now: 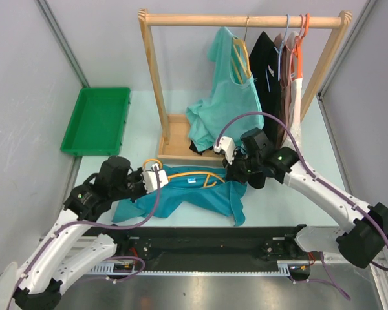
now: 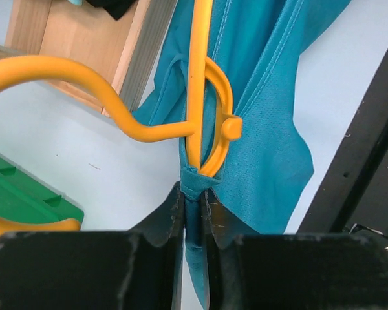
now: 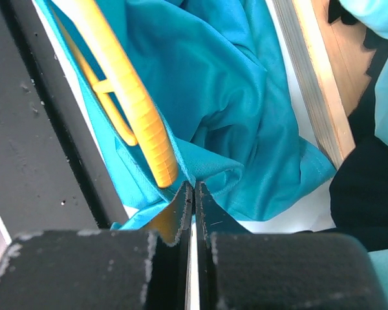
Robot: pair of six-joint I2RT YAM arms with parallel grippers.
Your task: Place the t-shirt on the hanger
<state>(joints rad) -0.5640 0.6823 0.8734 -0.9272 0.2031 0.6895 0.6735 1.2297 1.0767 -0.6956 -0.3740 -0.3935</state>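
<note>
The teal-blue t-shirt [image 1: 200, 197] lies crumpled on the table in front of the rack. The yellow-orange hanger [image 1: 204, 179] lies partly inside it, with its hook [image 1: 152, 161] sticking out to the left. My left gripper [image 1: 163, 178] is shut on a fold of the shirt's edge [image 2: 195, 184], right where the hanger [image 2: 199, 97] enters the cloth. My right gripper [image 1: 235, 169] is shut on a thin fold of the shirt [image 3: 213, 169] beside the ribbed end of the hanger arm [image 3: 149, 139]. In the wrist views the left gripper [image 2: 194, 192] and the right gripper [image 3: 193, 187] both pinch cloth at the tips.
A wooden clothes rack [image 1: 154, 71] stands behind the shirt on a wooden base [image 1: 178, 139]. On it hang a mint-green shirt [image 1: 229, 97], a black shirt [image 1: 266, 64] and other hangers [image 1: 297, 39]. A green tray [image 1: 97, 119] sits back left. A black rail [image 1: 213, 239] runs along the front.
</note>
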